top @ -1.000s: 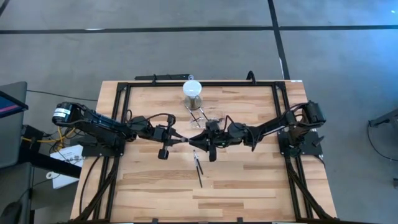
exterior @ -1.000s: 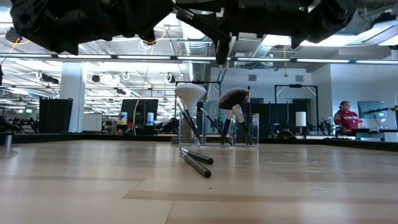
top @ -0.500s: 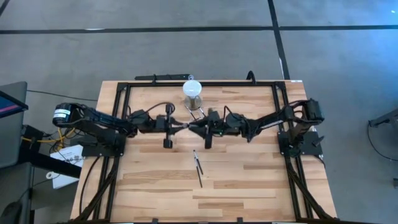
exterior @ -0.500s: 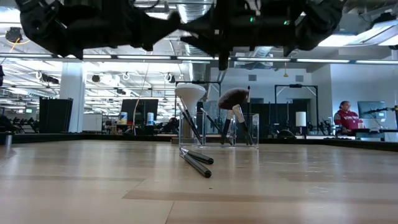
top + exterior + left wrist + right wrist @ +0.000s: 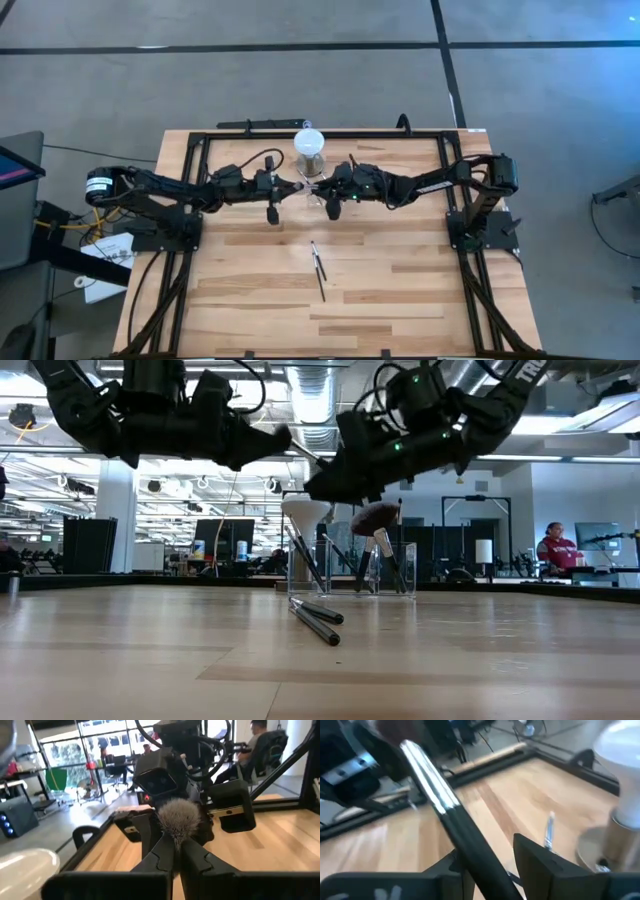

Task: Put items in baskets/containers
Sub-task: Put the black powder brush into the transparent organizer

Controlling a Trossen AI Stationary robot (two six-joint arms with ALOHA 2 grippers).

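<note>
light: bright, overhead | shadows: soft | wrist views: blurred close-up

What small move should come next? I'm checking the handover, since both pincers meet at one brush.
Probably close the right pincer on the brush. It looks loose on the handle, with a gap beside one finger, while the left pincer is shut on the bristles. That would secure the brush for the clear container.
</note>
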